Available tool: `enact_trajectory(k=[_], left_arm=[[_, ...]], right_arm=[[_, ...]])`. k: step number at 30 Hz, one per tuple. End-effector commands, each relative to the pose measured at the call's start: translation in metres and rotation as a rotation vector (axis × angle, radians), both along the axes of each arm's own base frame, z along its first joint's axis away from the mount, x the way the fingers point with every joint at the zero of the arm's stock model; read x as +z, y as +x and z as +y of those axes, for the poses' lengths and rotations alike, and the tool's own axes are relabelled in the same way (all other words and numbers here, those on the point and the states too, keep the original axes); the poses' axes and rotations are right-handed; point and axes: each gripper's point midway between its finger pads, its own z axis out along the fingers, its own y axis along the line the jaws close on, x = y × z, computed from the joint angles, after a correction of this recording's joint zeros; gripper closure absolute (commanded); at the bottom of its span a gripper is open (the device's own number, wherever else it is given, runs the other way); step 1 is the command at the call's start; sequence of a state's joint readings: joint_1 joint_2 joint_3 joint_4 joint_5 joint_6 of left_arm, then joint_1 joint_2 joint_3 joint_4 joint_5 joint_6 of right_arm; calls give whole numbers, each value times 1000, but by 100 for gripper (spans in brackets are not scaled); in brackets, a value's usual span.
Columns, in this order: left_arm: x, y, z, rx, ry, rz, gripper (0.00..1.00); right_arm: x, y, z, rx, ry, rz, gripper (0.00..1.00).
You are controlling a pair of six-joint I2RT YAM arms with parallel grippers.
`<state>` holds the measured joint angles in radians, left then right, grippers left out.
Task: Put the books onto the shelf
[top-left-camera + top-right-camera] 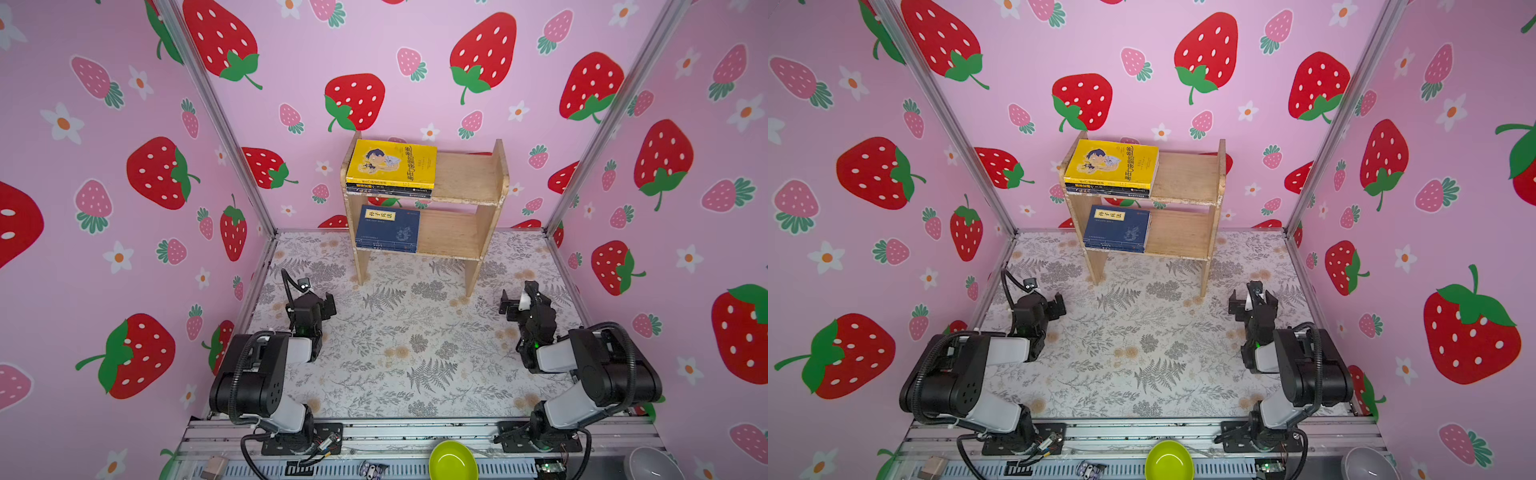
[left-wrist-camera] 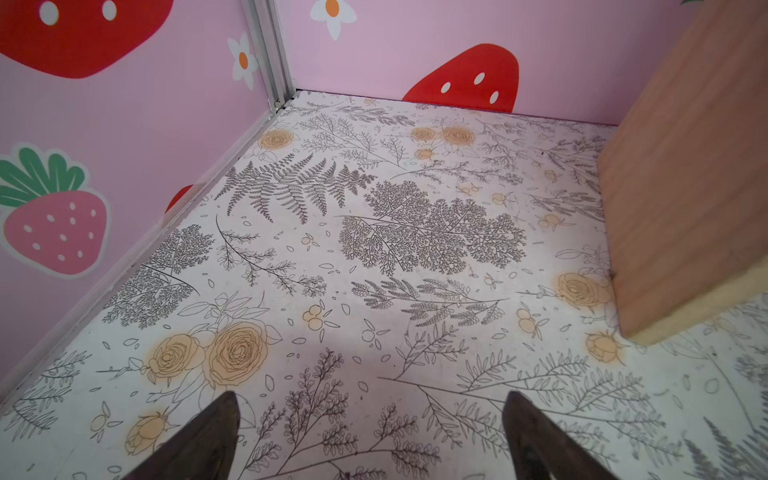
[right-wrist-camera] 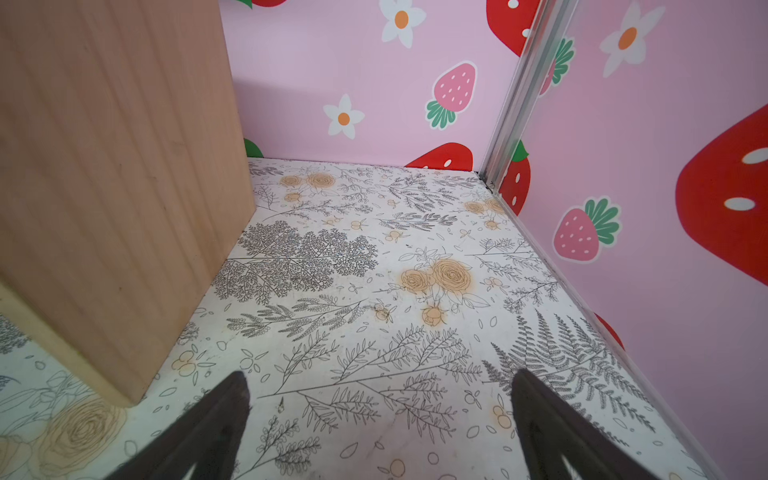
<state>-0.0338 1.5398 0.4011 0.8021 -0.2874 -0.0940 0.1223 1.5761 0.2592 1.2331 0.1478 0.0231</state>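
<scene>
Books [image 1: 391, 164] on shelf [image 1: 467, 176] in both top views, wrist views only legs [image 2: 681, 199]

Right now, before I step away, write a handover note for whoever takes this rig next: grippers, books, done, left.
Grippers: left gripper open, empty, near the left leg of the shelf; right gripper open, empty, near its right leg.
Books: yellow book tops a stack on the upper tier; navy books lie stacked on the lower tier, both at its left end.
Done: no book shows on the table.
Left: apparently nothing; count the spines to confirm.
</scene>
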Motion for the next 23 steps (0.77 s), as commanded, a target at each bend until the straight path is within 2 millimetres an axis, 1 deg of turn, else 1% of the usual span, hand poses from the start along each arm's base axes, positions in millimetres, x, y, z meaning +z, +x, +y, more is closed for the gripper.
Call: enact_trajectory(k=[1, 23], left_arm=[[10, 8, 2, 16, 16, -27, 1], [10, 8, 2, 15, 12, -24, 1]], right_arm=[[6, 5, -1, -2, -17, -18, 0], [8, 3, -1, -4, -17, -26, 0]])
